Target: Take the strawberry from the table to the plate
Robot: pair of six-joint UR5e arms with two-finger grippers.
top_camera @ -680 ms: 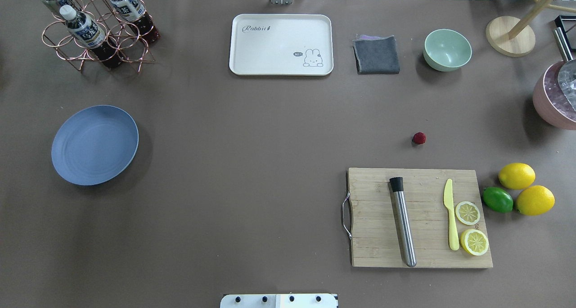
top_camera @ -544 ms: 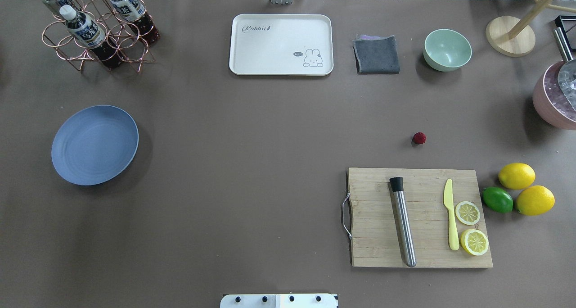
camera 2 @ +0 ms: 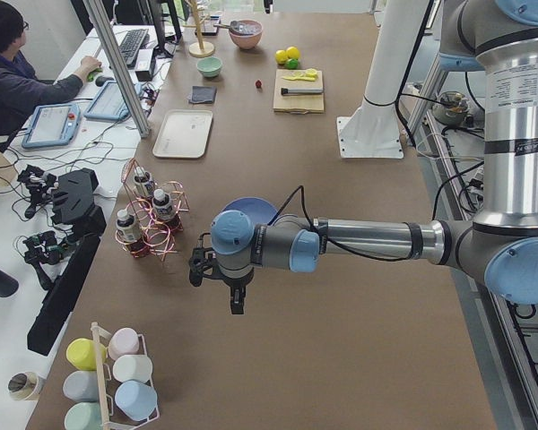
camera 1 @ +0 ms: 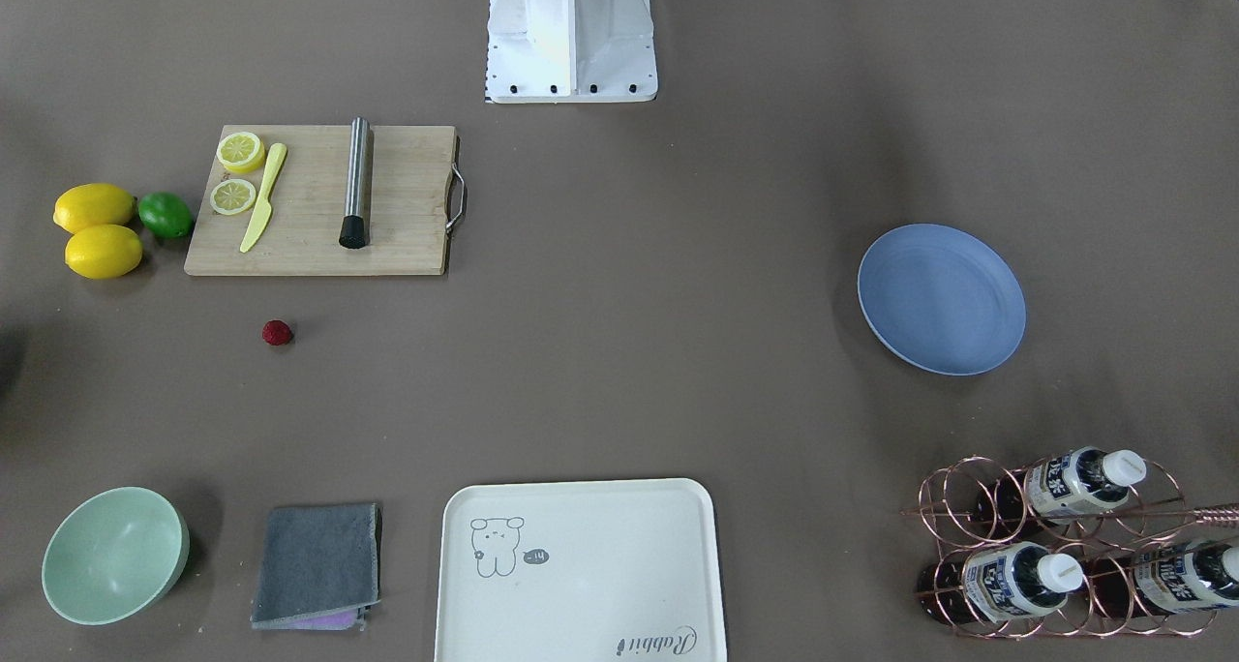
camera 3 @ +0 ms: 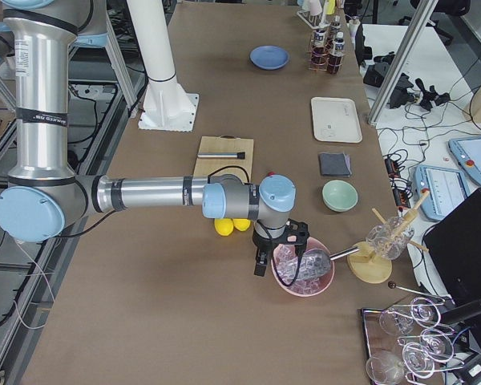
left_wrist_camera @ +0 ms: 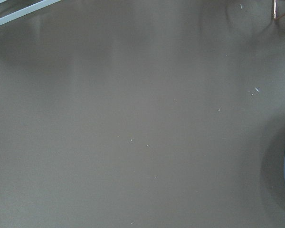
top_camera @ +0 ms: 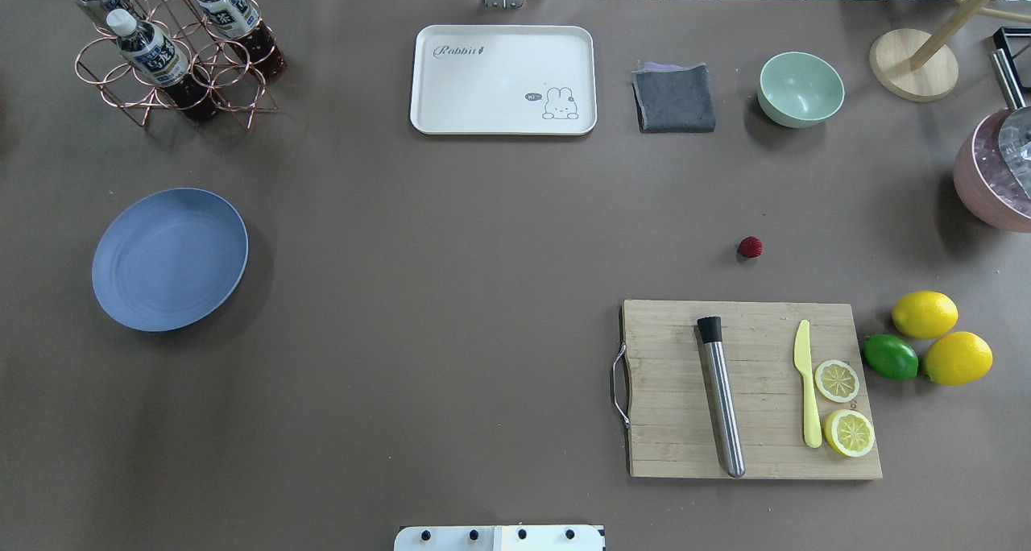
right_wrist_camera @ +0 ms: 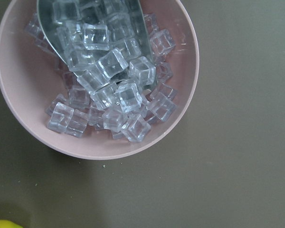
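The overhead and front views show no pincer at all. The left pincer (camera 2: 238,306) shows only in the left side view. The right pincer (camera 3: 259,268) shows only in the right side view. Both look small and dark there, so I cannot tell if they are spread or pressed together.

The pink bowl (top_camera: 989,182) is cut off by the right edge of the overhead view. In the left side view, the near arm covers part of the blue plate (camera 2: 251,208). The left wrist view shows just a thin bit of the plate at its right edge. The rest of that view is bare counter (left_wrist_camera: 133,118), but for parts of racks at the top corners.

The left arm (camera 2: 368,240) stretches out flat and low over the counter. Its pincer points down, near the plate. The right arm (camera 3: 152,192) is stretched out flat too. Its pincer points down just beside the pink bowl, and its wrist camera looks straight down on the ice cubes (right_wrist_camera: 114,66).

The strawberry (top_camera: 750,247) sits on the counter in the middle right of the overhead view. It is near the top edge of the wooden board (top_camera: 749,390) but does not touch it. The lemons (top_camera: 925,314) and a lime (top_camera: 891,357) lie to the right of the board. The plate is far off at the middle left. A wide stretch of open counter lies between the strawberry and the plate.
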